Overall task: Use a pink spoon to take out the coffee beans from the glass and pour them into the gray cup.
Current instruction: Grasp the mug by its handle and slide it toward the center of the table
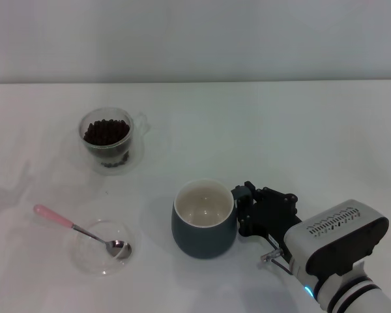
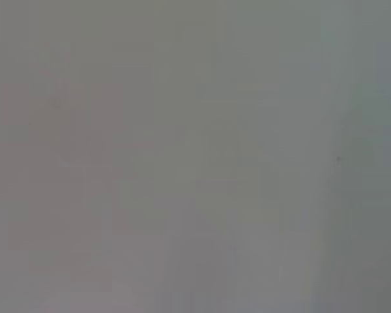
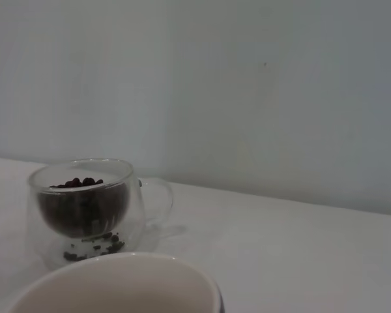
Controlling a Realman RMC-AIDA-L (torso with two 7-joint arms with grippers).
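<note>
White table (image 1: 300, 130): glass (image 1: 107, 138) full of coffee beans (image 1: 106, 131); gray cup (image 1: 204, 219) empty; pink spoon (image 1: 78, 228) untouched; right gripper (image 1: 242, 210) at cup handle, jaws' state unclear.

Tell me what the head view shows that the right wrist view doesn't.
Only the head view shows the pink spoon resting in a clear glass dish, and the right gripper at the gray cup's handle. Only the right wrist view shows the glass's double wall from the side. Both show the coffee beans in the glass and the gray cup.
</note>
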